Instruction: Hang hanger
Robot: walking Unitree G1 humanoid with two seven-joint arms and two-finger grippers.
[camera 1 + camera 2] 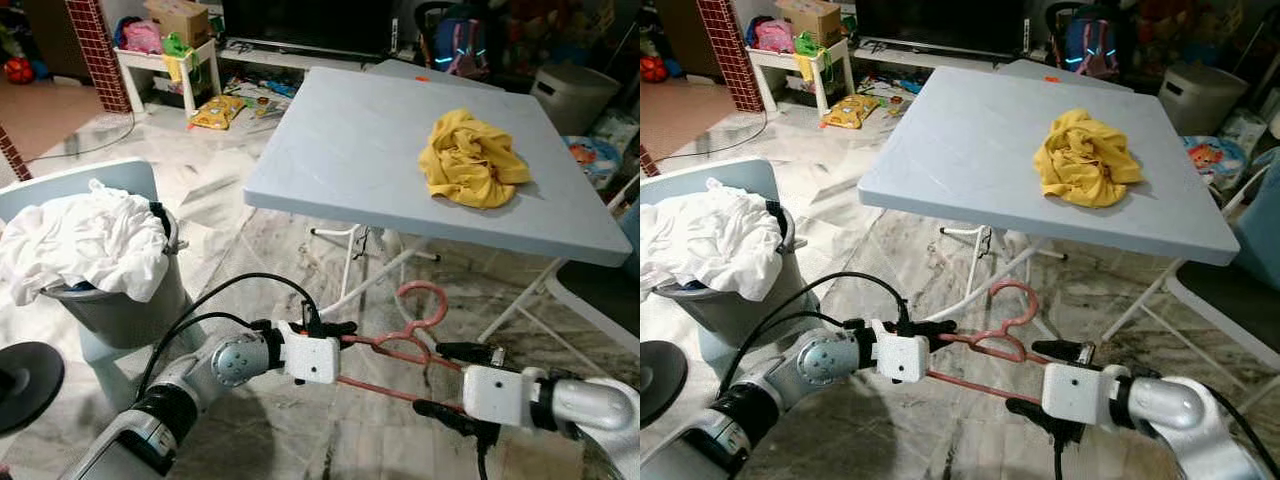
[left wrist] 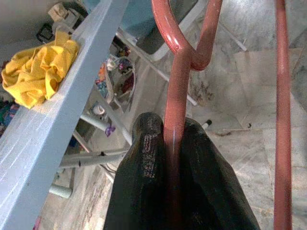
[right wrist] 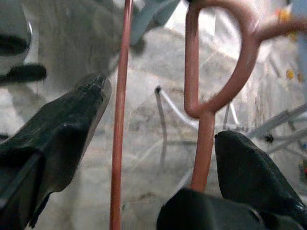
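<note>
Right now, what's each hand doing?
Left hand: shut on the red wire hanger.
Right hand: open, fingers either side of the hanger, not gripping.

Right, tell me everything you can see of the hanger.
The hanger is a thin salmon-pink one, plastic by its look, with a curved hook and slim bars. It lies roughly flat in the air above the marble floor, before the table. The left gripper is shut on its bar; the open right gripper straddles the other side.

Pink-red hanger [image 1: 400, 345] held high over floor, lying roughly flat, hook toward table.
</note>
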